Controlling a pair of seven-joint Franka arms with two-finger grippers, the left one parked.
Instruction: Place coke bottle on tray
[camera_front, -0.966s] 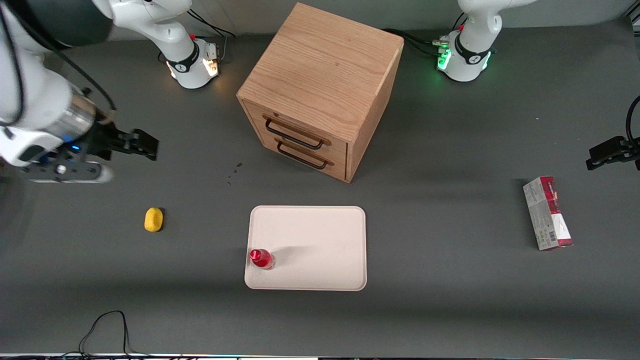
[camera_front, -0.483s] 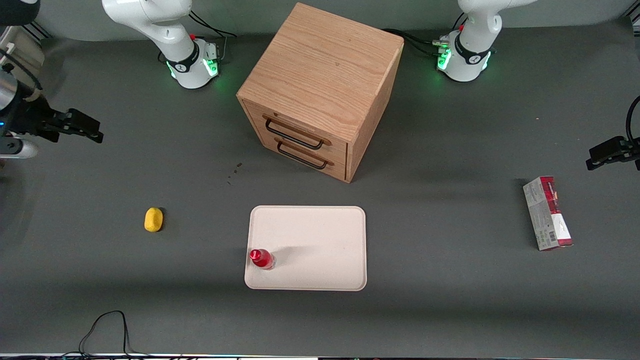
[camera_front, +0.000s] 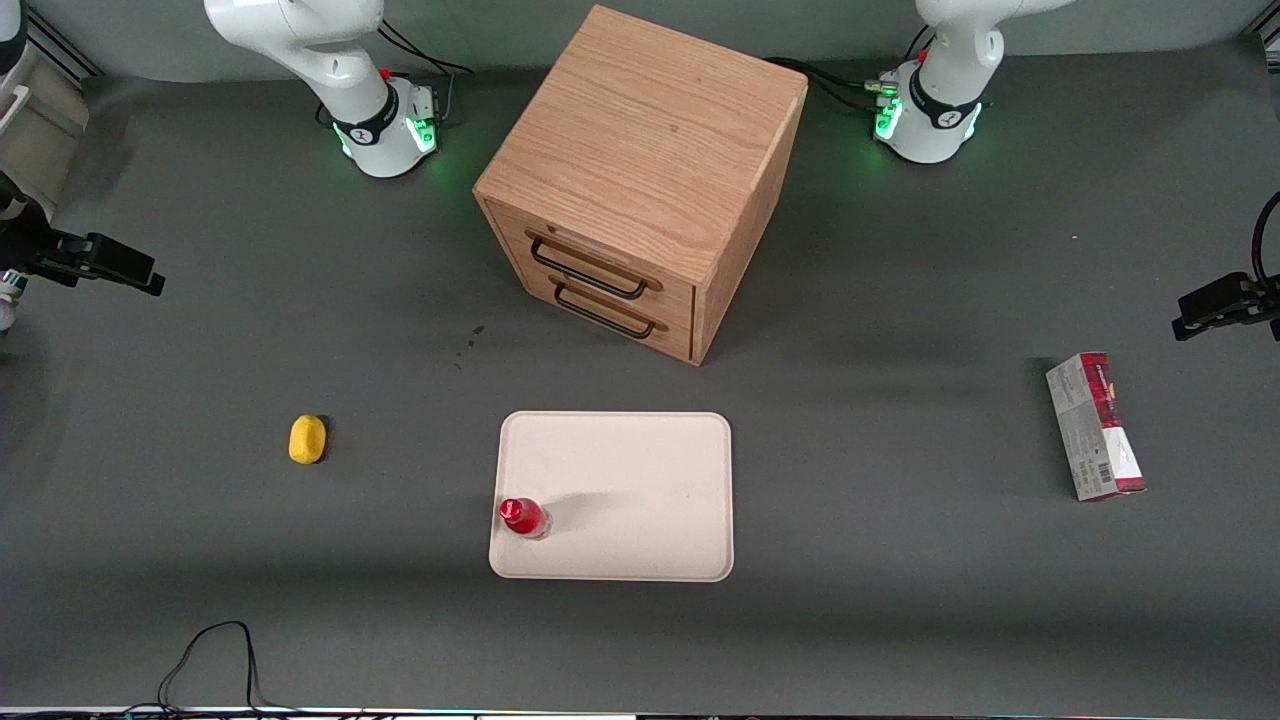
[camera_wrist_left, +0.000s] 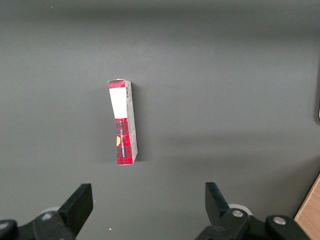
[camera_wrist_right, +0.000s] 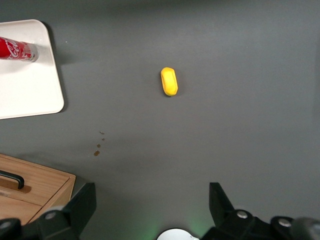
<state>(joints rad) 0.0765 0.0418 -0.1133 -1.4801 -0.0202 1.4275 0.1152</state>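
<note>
The coke bottle (camera_front: 523, 518), small, red and shiny, stands upright on the cream-white tray (camera_front: 640, 480), in the tray's corner nearest the front camera on the working arm's side. It also shows in the right wrist view (camera_wrist_right: 17, 51), on the tray (camera_wrist_right: 30, 90). My right gripper (camera_front: 125, 268) is open and empty, high above the table at the working arm's end, well apart from the tray and bottle. In the right wrist view the gripper (camera_wrist_right: 152, 207) has its fingers spread wide with only bare table between them.
A yellow oval lump (camera_front: 307, 439) lies on the table between my gripper and the tray. A wooden drawer cabinet (camera_front: 640, 180) stands farther from the front camera than the tray. A red-and-grey carton (camera_front: 1094, 426) lies toward the parked arm's end.
My right gripper has drawn back toward the working arm's end of the table and away from the tray. The bottle and tray have not moved.
</note>
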